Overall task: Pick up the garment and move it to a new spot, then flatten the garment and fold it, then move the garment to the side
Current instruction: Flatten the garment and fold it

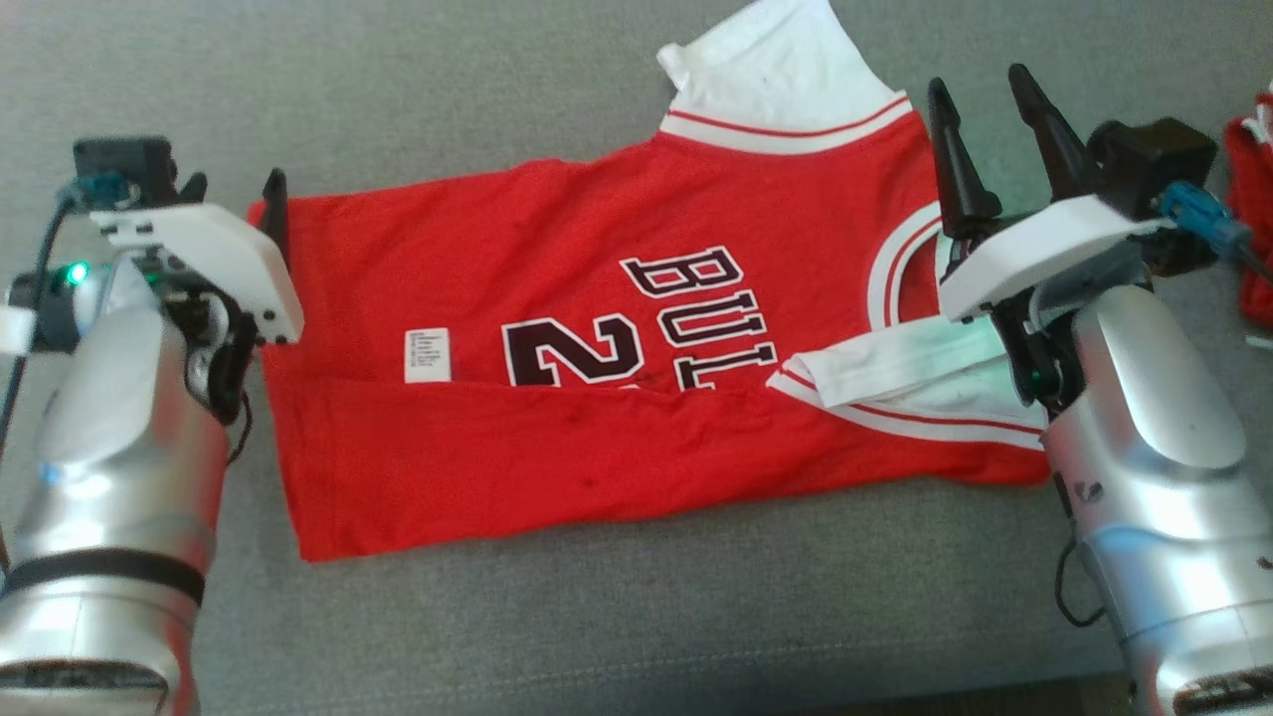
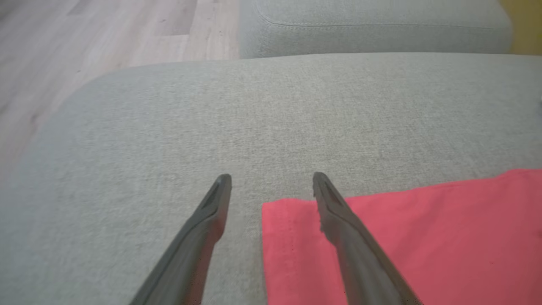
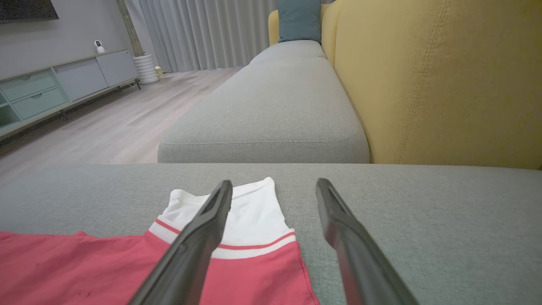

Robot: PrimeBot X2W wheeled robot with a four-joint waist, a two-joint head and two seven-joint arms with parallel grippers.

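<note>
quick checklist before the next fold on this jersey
1. left gripper open, empty: ok
2. right gripper open, empty: ok
3. near long edge of jersey folded over: ok
4. near white sleeve lying flat: not ok, rumpled
5. left gripper over the jersey's end corner: ok
6. other red cloth apart from jersey: ok
</note>
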